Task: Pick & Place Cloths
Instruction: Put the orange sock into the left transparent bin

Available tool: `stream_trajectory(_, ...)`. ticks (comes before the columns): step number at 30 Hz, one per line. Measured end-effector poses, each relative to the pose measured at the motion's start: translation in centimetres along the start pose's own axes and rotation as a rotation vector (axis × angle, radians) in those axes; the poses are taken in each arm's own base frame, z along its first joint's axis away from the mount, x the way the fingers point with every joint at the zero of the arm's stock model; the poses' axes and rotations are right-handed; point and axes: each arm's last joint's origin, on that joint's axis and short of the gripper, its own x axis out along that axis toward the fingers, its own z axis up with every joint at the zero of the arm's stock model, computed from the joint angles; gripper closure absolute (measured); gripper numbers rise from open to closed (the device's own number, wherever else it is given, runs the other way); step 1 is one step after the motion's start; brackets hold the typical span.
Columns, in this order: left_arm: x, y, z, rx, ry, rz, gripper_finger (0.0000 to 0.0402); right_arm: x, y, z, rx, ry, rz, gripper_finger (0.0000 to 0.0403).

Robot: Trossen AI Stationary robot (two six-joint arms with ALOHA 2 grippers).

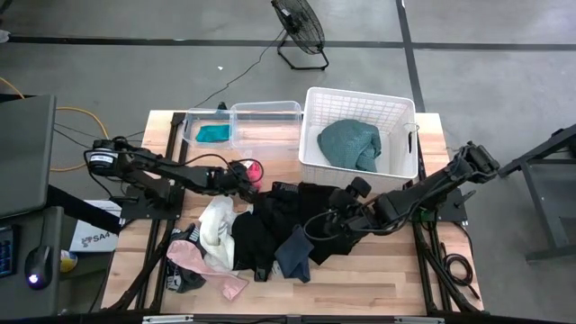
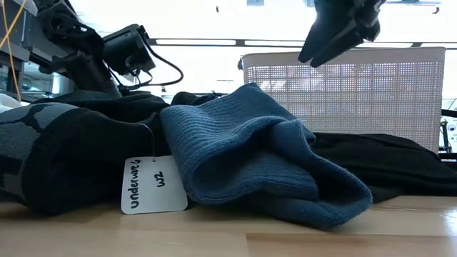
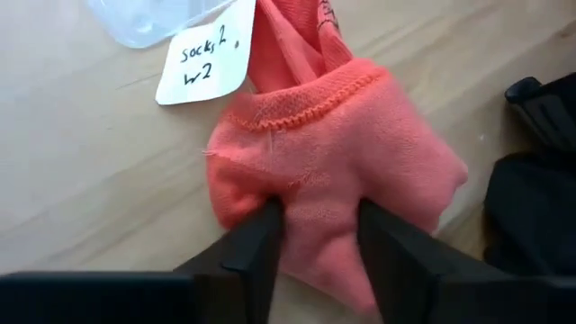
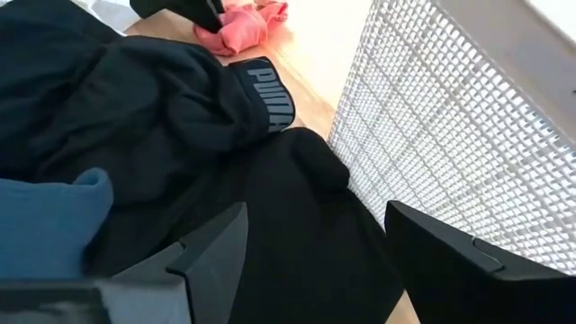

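A pink sock with a white paper tag lies on the wooden table just in front of the clear bins. My left gripper is down on it, and its fingers are closed in on the sock's near part. A heap of cloths lies mid-table: black garments, a blue knit piece, a white one and a pale pink one. My right gripper hovers open above the black cloth beside the basket and touches nothing. My left gripper pinches the sock's near end between its two fingers, one on each side, and the fabric narrows between them. The fingers slant down from the table's left side. The sock lies bunched on the table, its tagged end pointing away.
The white slatted basket at the back right holds a teal cloth. Two clear bins stand to its left, one holding a teal piece. A tag hangs from the black garment. Bare wood shows along the near edge.
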Motion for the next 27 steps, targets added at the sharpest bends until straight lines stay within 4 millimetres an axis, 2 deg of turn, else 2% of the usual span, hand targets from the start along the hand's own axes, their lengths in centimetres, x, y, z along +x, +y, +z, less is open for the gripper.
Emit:
stream_trajectory(5,0.0,0.0,0.0,0.049,-0.004,0.006,0.0376,0.0,0.0,-0.1,-0.003,0.002,-0.001,0.0149)
stream_trajectory(6,0.0,0.0,0.0,0.060,-0.001,0.004,0.0385,0.0,0.0,-0.1,-0.003,0.002,-0.001,0.0149)
stream_trajectory(12,-1.2,0.2,0.2,0.099,0.042,-0.053,0.0394,0.0,0.0,-0.1,-0.011,0.002,-0.001,0.0149)
stream_trajectory(17,-3.5,0.8,0.7,0.115,0.061,-0.098,0.0397,0.1,-0.1,0.0,-0.013,0.001,-0.004,0.0149)
stream_trajectory(21,-6.2,1.7,1.4,0.113,0.051,-0.111,0.0398,0.1,-0.1,0.0,-0.013,-0.009,-0.012,0.0149)
stream_trajectory(27,-11.3,2.8,2.8,0.129,-0.014,-0.075,0.0400,0.1,-0.1,0.0,-0.013,-0.012,-0.015,0.0149)
